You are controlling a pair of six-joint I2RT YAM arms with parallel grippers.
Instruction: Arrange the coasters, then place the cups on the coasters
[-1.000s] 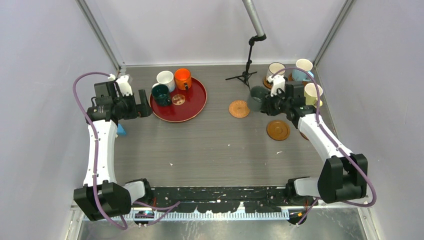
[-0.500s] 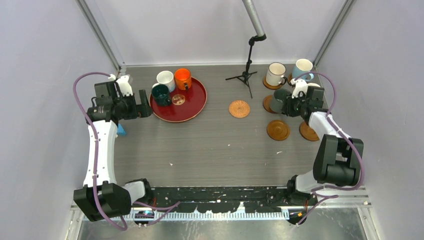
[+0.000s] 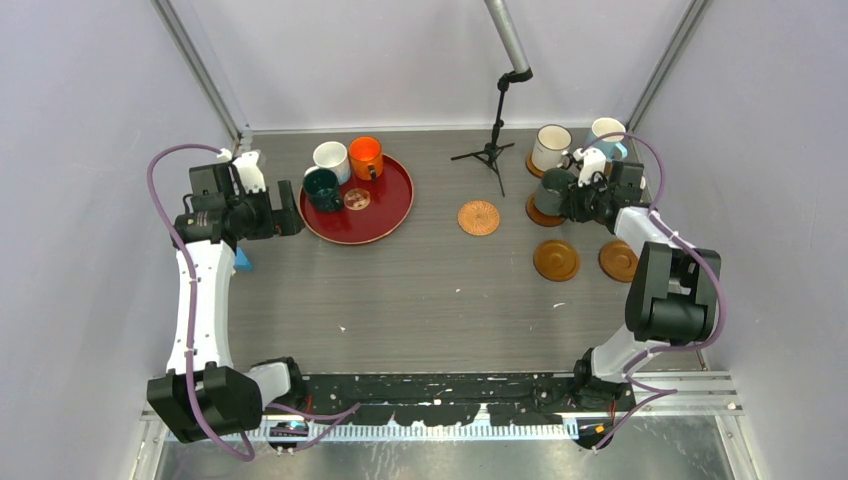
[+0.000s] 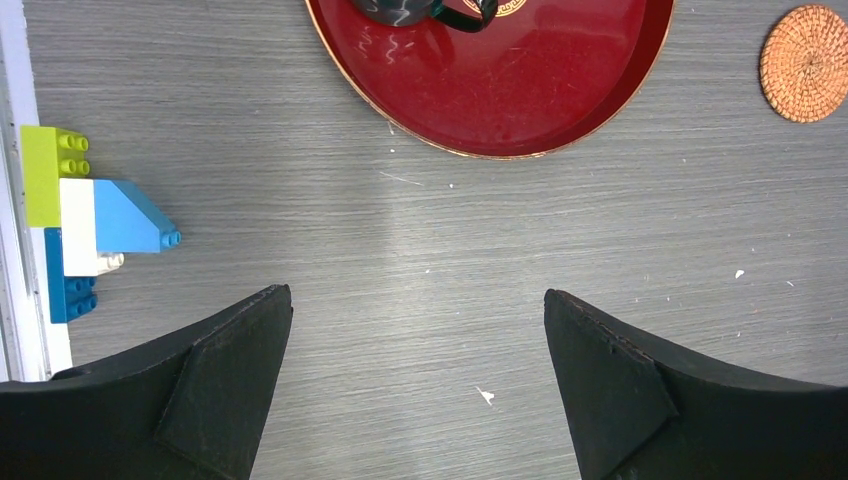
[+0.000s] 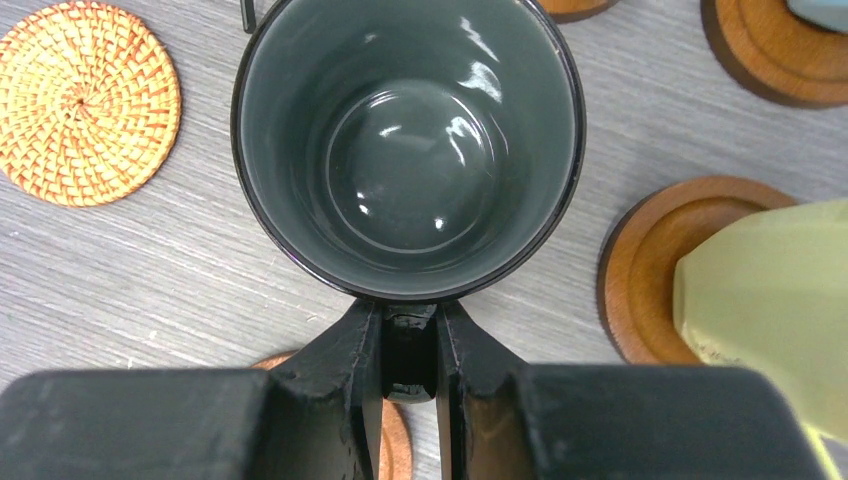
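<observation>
My right gripper (image 5: 410,312) is shut on the handle of the dark grey-green cup (image 5: 410,140), which is upright. In the top view this cup (image 3: 552,190) is over a wood coaster (image 3: 538,213); I cannot tell whether it touches it. The cream cup (image 3: 551,148), light blue cup (image 3: 606,133) and pale yellow cup (image 5: 770,290) stand on coasters nearby. The woven coaster (image 3: 479,217) and two wood coasters (image 3: 556,260) (image 3: 619,260) lie bare. White (image 3: 329,157), orange (image 3: 365,157) and dark teal (image 3: 322,188) cups sit on the red tray (image 3: 385,222). My left gripper (image 4: 417,293) hangs open over bare table.
A round gold design is on the tray. A black tripod stand (image 3: 493,150) rises at the back centre. Toy bricks (image 4: 80,215) lie by the left wall. Walls close in on the left, right and back.
My right arm has carried the dark grey-green cup to the right, from beside the woven coaster to over the coaster in front of the cream cup. The left arm has not moved.
</observation>
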